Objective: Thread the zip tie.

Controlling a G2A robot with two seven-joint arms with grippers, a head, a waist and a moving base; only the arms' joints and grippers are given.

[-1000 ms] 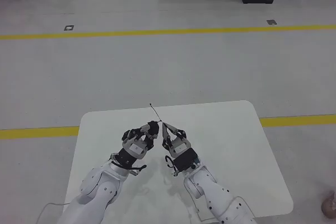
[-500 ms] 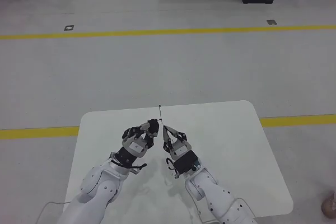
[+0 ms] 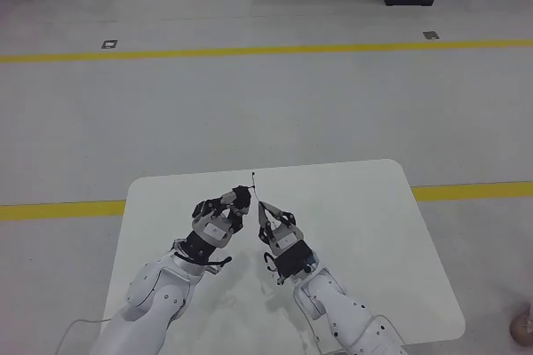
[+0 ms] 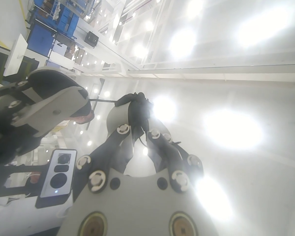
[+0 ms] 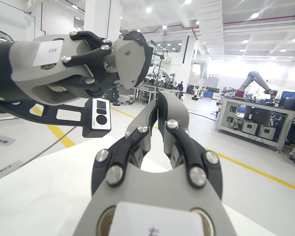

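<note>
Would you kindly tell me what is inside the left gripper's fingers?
The black zip tie: its strap runs out of the shut left gripper to the right gripper. The pinched part is hidden in the grip.

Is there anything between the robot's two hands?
Yes: a thin black zip tie spans the small gap from the left hand to the right hand, both shut on it. The left wrist view shows it plainly.

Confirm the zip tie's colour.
Black. The zip tie shows best in the top view, a thin strap against the white table.
</note>
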